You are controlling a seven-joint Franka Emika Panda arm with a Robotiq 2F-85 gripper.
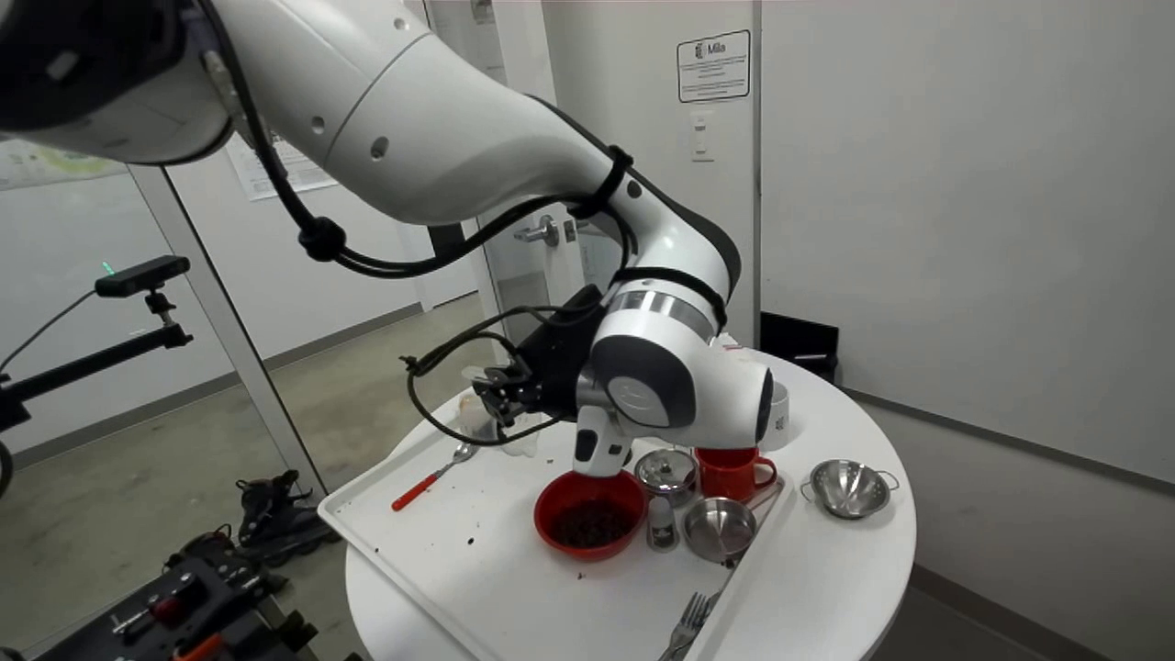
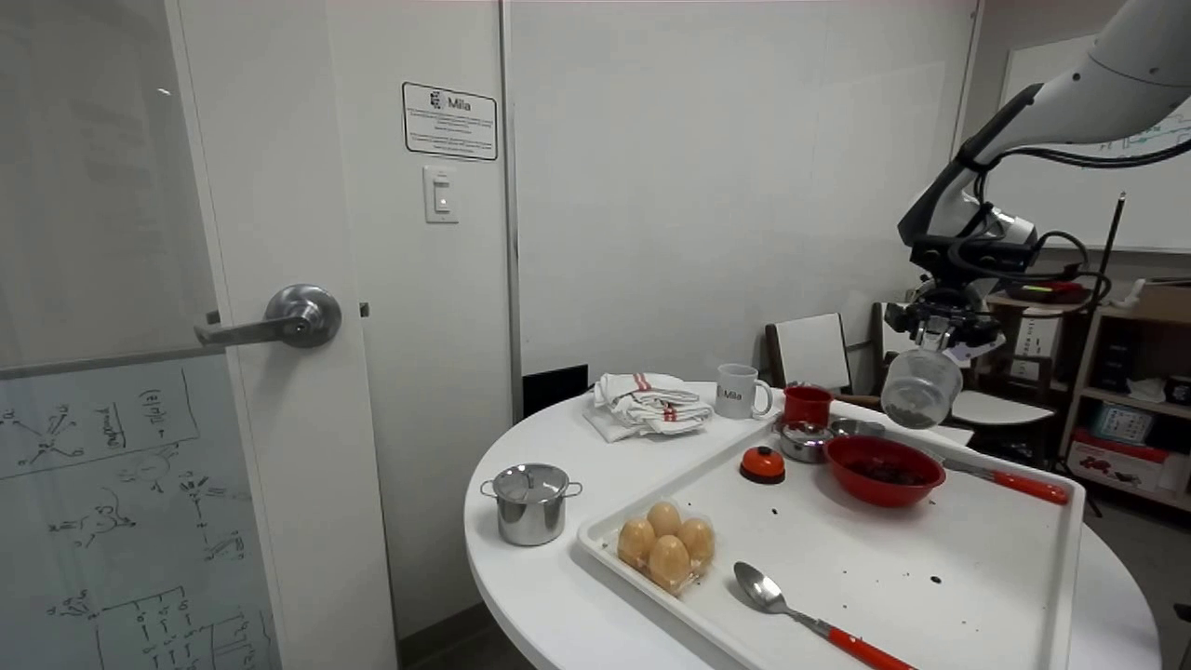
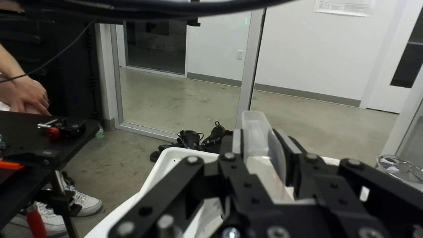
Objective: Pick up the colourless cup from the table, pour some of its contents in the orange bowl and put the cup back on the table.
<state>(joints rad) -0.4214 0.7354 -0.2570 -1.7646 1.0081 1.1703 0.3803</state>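
Note:
The colourless cup is see-through and hangs in the air above the tray. In an exterior view it looks tilted, with a few dark bits in its lower part. In the wrist view a whitish-clear part of the cup sits between the two fingers. My gripper is shut on it; the gripper also shows in both exterior views. The bowl, red in the pictures, holds dark bits and stands on the tray, lower than the cup. The table is round and white.
A white tray covers much of the table. On it are eggs, a spoon, metal cups, a red mug, a shaker and forks. A metal pot and colander stand beside it.

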